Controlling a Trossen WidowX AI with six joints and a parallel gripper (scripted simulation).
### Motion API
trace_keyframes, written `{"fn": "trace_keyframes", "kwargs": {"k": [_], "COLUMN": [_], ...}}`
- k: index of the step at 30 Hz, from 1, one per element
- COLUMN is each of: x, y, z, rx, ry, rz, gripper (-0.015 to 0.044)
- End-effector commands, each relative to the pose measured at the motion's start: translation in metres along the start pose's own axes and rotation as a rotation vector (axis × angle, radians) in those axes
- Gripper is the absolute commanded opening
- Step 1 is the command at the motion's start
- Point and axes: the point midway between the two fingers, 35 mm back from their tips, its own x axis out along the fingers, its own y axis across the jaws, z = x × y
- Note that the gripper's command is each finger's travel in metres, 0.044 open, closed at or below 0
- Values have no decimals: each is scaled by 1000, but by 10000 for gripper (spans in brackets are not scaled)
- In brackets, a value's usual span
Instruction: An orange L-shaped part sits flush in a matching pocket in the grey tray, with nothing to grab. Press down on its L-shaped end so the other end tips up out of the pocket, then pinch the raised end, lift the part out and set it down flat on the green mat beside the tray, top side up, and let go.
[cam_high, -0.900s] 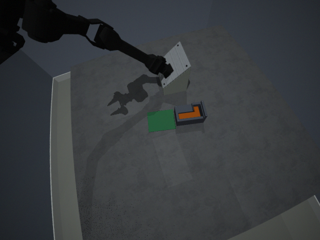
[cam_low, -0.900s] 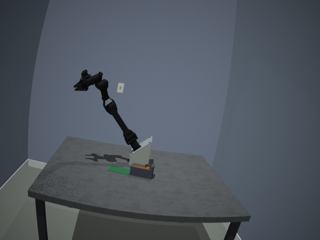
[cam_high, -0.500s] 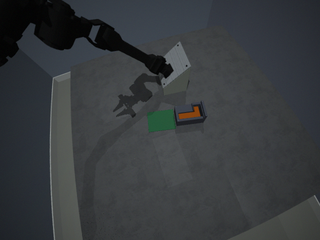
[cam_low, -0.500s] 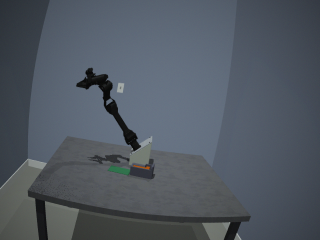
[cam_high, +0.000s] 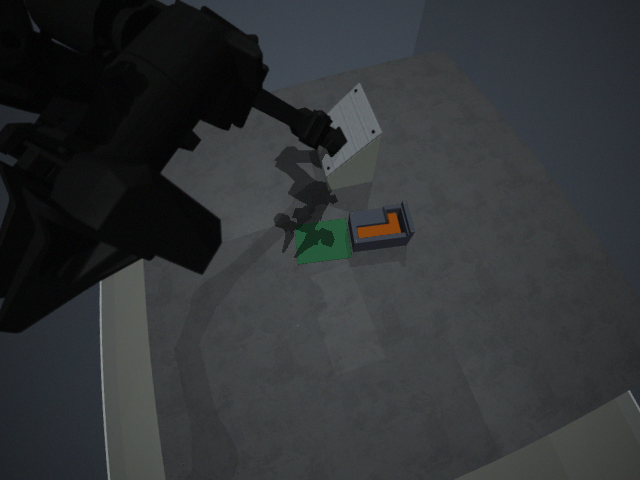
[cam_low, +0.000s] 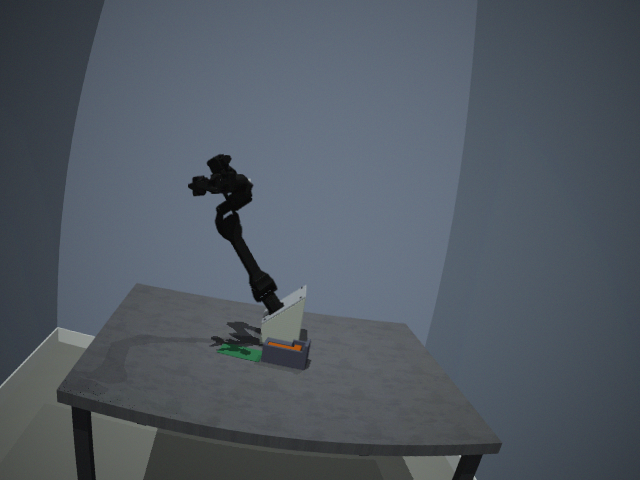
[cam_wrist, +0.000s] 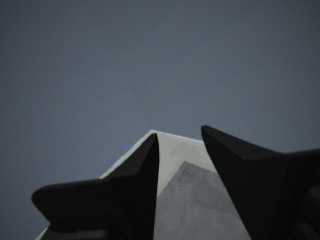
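The orange L-shaped part (cam_high: 374, 230) (cam_low: 283, 346) lies level in the pocket of the grey tray (cam_high: 368, 217) (cam_low: 281, 357), its L-shaped end toward the right side. The green mat (cam_high: 338, 251) (cam_low: 252, 355) lies flat beside the tray, on its left, with the arm's shadow across it and nothing on it. My gripper (cam_wrist: 179, 134) (cam_low: 193, 186) is partly open and empty. It is high above the table and well away from the tray. In the top view the arm is large and dark at upper left, and its fingertips are hard to tell.
The arm stands on a pale wedge-shaped base (cam_high: 354, 165) (cam_low: 285, 325) behind the tray and mat. The grey table (cam_high: 465, 310) (cam_low: 361, 397) carries the base, tray and mat. The wrist view shows the table's corner and pale floor between the fingers.
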Motion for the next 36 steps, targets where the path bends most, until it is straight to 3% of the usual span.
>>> {"fn": "trace_keyframes", "kwargs": {"k": [1, 11, 20, 28, 36], "x": [-13, -70, -148, -233, -310], "y": [66, 173, 226, 222, 168], "z": [-35, -132, -238, -337, -414], "rx": [-36, -85, -151, -263, -438], "ry": [45, 254, 568, 930, 1287], "rz": [162, 484, 679, 719, 569], "gripper": [180, 180, 180, 180, 180]}}
